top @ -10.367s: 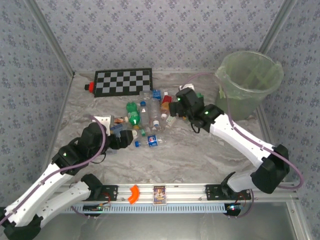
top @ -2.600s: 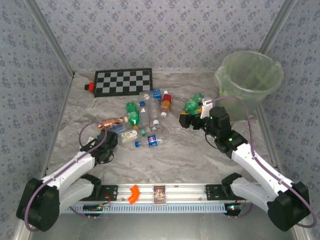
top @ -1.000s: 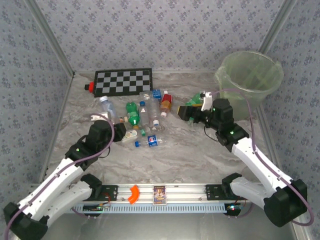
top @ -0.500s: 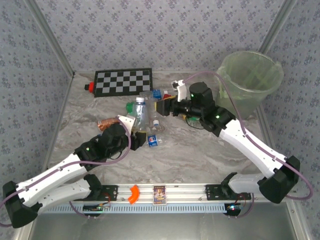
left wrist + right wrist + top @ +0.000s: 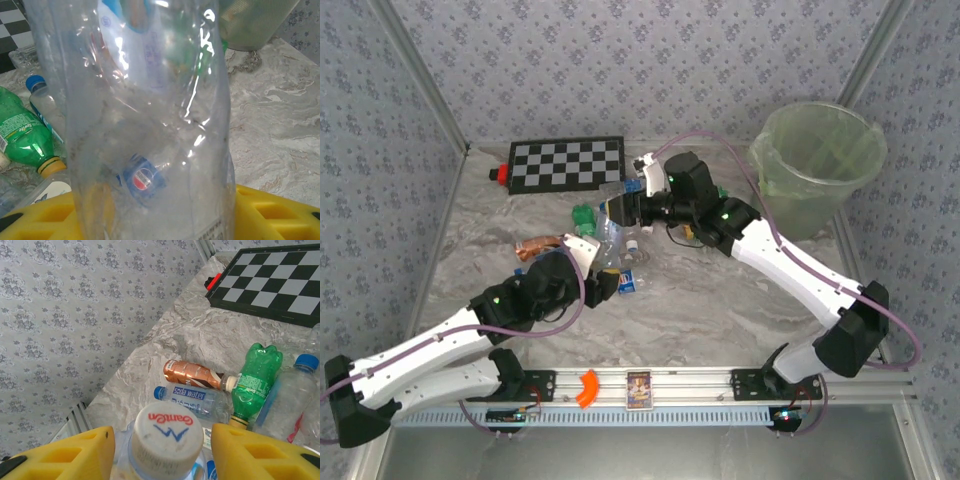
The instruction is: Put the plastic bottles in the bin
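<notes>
My left gripper [image 5: 600, 268] is shut on the lower body of a clear bottle [image 5: 611, 232] with a blue label and holds it upright above the pile. That bottle [image 5: 150, 100] takes up most of the left wrist view, standing between the yellow fingers [image 5: 272, 215]. My right gripper [image 5: 620, 207] is open around its white cap [image 5: 166, 436], a finger [image 5: 75, 455] on each side with narrow gaps. On the table lie a green bottle [image 5: 256, 375], an orange-brown one [image 5: 192, 372] and a soda-water one [image 5: 192, 396]. The pale-green bin [image 5: 817, 165] stands at the far right.
A checkerboard [image 5: 567, 163] with a small red block [image 5: 499, 174] lies at the back left. A blue-labelled bottle [image 5: 628, 283] rests beside the left gripper. Patterned walls close in on three sides, and a metal rail [image 5: 650, 385] runs along the near edge.
The right gripper has swung left, away from the bin side, to the top of the bottle the left gripper holds. The left arm has shifted slightly right with its bottle.
</notes>
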Motion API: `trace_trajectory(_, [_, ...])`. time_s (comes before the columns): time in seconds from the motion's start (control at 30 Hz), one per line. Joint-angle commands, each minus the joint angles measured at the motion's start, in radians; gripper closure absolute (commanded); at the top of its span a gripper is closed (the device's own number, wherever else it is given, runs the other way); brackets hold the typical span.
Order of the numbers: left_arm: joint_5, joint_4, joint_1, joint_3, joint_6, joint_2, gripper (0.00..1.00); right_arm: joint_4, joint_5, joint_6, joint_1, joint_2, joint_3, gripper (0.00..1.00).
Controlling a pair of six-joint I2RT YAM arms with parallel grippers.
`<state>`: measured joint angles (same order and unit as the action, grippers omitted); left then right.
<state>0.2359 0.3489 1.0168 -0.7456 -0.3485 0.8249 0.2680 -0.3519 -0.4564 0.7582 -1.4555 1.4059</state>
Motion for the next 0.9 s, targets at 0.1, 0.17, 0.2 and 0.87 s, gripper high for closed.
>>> trace_trajectory(0.1, [0.021,0.018,0.012,-0.04,0.022,-0.013,0.43,0.019,-0.01,-0.011,0.006,-0.037,0.053,0.53])
trace_trajectory(0.17, [0.022,0.018,0.014,-0.041,0.022,-0.011,0.43,0.018,-0.015,-0.013,0.008,-0.043,0.054,0.58])
trace_trajectory(0.2, [0.024,0.018,0.014,-0.041,0.023,-0.012,0.43,0.018,-0.018,-0.013,0.009,-0.044,0.053,0.61])
trace_trajectory(0.87, [0.115,0.021,0.014,-0.007,-0.025,-0.149,0.0,0.03,0.068,-0.024,-0.117,0.145,-0.013,0.76])
